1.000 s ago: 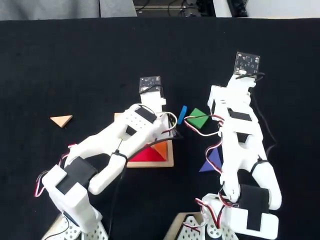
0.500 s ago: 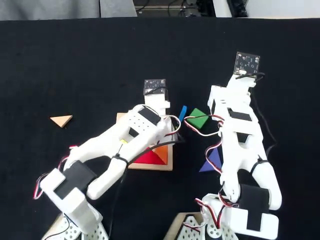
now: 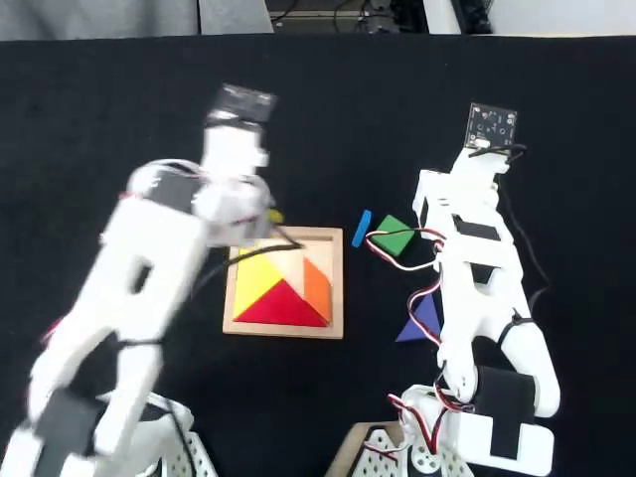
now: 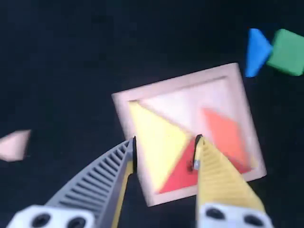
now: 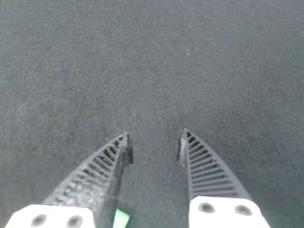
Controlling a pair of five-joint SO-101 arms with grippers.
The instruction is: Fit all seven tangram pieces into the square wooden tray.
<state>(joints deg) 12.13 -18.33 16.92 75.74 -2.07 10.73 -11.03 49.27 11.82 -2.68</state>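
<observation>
**Three pieces seated, four left outside**

The left gripper point(image 4: 165, 142) is held spread and empty above the tray point(image 3: 283, 332), presumably raised so that another piece can be fetched. The right gripper point(image 5: 155, 142), likewise released and empty, is parked over bare cloth point(image 5: 152, 57), well apart from the tray. A yellow piece point(image 3: 260, 276), red piece point(image 3: 283, 306) and orange piece point(image 3: 316, 278) are seated flush in the tray. A green piece point(image 3: 395, 239), blue piece point(image 3: 362, 227) and violet piece point(image 3: 421, 320) lie on the tray's right-arm side, and a tan piece point(image 4: 14, 145) lies opposite.

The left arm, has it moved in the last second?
Yes. In the high view the left arm lay across the wooden tray; now it has swung off toward the picture's left, uncovering it.
</observation>
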